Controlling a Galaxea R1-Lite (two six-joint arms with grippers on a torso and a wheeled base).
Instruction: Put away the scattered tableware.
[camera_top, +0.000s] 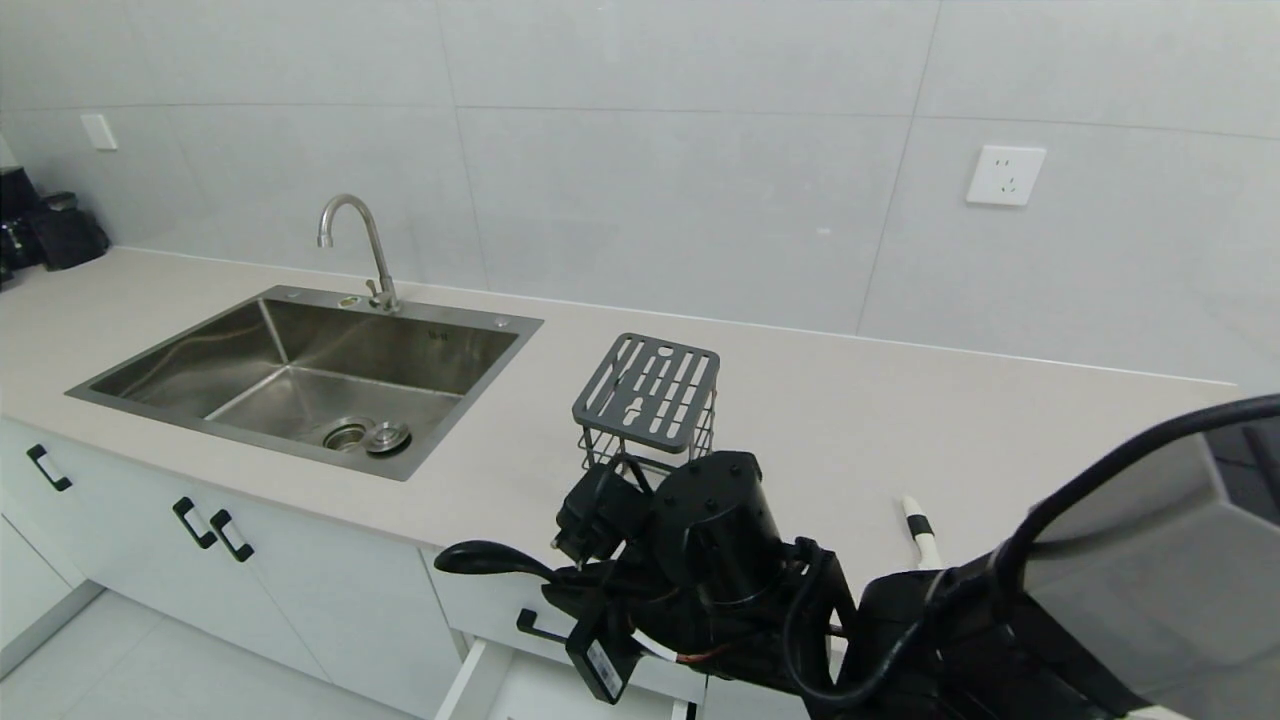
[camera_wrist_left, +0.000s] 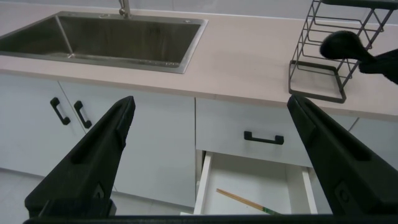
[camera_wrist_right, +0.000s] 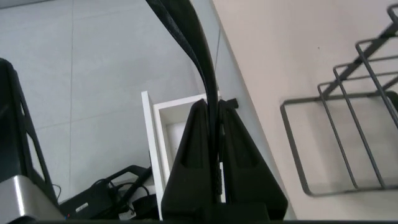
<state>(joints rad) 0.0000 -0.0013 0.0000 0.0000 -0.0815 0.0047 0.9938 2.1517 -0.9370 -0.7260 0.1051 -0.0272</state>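
Holding a black ladle by its handle, the right gripper is clamped tight, up above the open drawer. Left gripper gapes wide and empty, facing the drawer. Risk: the long ladle clips the drawer's front wall going down and twists loose. Inside the drawer there's lots of room, with just one chopstick.

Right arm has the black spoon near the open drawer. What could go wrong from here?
1. The right gripper pinches the black spoon on its thin handle, with the bowl far out. It may pivot or slip when lowered.
2. The spoon looks long against the drawer and could catch the drawer front.
3. The white utensil lies near the counter edge beside the right arm. A swing could knock it off.
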